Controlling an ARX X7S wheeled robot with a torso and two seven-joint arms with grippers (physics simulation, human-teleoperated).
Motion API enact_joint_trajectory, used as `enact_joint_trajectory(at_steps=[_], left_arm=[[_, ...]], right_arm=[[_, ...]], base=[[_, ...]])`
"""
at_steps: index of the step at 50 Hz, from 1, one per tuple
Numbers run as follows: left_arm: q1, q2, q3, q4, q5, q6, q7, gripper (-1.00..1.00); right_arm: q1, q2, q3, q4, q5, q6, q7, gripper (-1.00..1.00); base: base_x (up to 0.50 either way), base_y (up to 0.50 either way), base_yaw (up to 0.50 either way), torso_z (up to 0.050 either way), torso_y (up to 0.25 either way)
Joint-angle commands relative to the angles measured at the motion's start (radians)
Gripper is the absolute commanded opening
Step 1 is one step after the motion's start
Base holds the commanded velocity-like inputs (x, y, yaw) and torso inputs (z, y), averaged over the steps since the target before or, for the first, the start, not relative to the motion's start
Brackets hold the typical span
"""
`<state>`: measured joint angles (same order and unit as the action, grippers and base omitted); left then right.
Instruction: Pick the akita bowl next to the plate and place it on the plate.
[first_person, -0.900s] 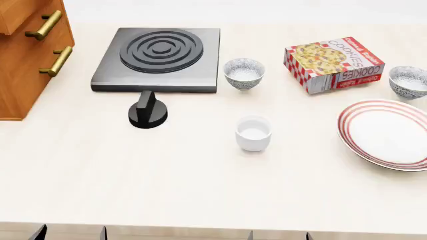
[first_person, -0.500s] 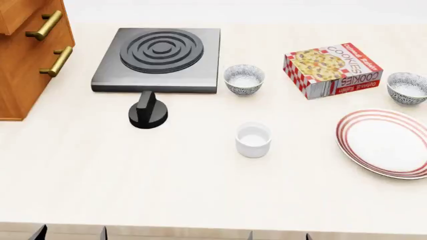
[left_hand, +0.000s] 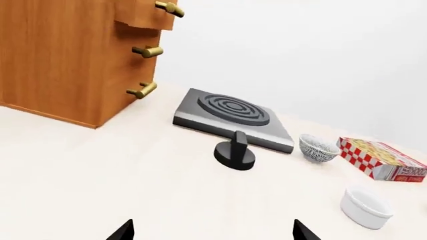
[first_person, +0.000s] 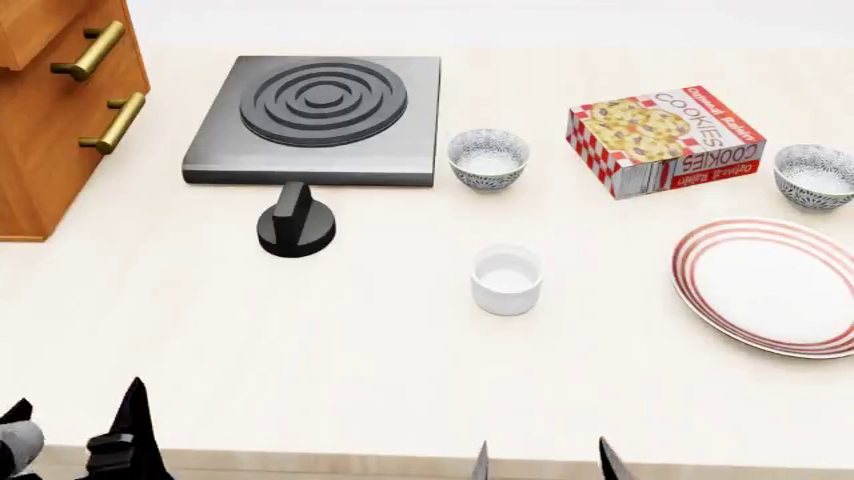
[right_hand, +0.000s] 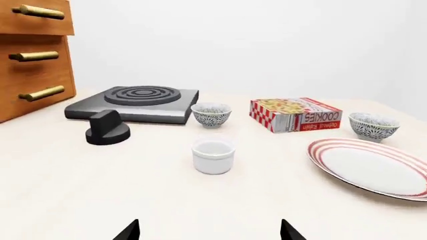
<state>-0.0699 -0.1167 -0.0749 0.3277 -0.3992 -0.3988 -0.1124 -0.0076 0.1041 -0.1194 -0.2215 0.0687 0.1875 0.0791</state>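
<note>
- I can see only the dark tips of my left pincer (first_person: 74, 430) at the bottom edge of the head view; the rest of it is cut off.
- My right pincer (first_person: 541, 460) shows only two thin points at that same bottom edge.
- In each wrist view I see two dark fingertips (left_hand: 123, 231) standing apart, with bare tabletop (first_person: 334, 340) between them. Both pincers are spread and they hold nothing.
- The akita bowl (first_person: 813, 175) sits on the tabletop at the far right, just behind the plate (first_person: 771, 288). It is close to the plate but not on it.
- The plate's right side is cut off by the edge of the head view.
- In the right wrist view I see the same bowl (right_hand: 374, 126) beside the plate (right_hand: 373, 167), with a small gap between them.
- A second speckled bowl (first_person: 489, 158) stands just beside the black hot plate (first_person: 318, 118).
- A cookie box (first_person: 663, 138) lies between the two speckled bowls.
- A plain white cup (first_person: 507, 279) stands alone in the middle, well apart from my pincers.
- A black knob (first_person: 295, 225) stands in front of the hot plate.
- A wooden drawer cabinet (first_person: 60, 110) with brass handles is at the left, partly cut off.
</note>
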Motion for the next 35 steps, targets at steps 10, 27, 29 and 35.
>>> enact_joint_trajectory(at_steps=[10,27,29,35], left_arm=[[-0.197,-0.133,-0.245,0.002,-0.223,-0.233,-0.083,1.00],[-0.188,-0.125,-0.285,-0.172,-0.183,-0.102,-0.042,1.00],[-0.194,-0.124,-0.296,-0.184,-0.182,-0.093,-0.049,1.00],[-0.196,-0.125,-0.290,-0.191,-0.185,-0.092,-0.048,1.00]], right_arm=[[0.126,0.040,-0.003,-0.517,0.118,0.484,-0.007,1.00],[0.244,0.026,0.083,-0.557,0.235,0.538,-0.014,1.00],[0.244,0.010,0.113,-0.549,0.269,0.538,-0.016,1.00],[0.238,0.030,0.100,-0.543,0.251,0.528,-0.006,1.00]], base=[[0.00,0.00,0.00,0.000,0.000],[0.00,-0.01,0.00,0.000,0.000],[0.00,-0.26,0.00,0.000,0.000],[0.00,-0.46,0.00,0.000,0.000]])
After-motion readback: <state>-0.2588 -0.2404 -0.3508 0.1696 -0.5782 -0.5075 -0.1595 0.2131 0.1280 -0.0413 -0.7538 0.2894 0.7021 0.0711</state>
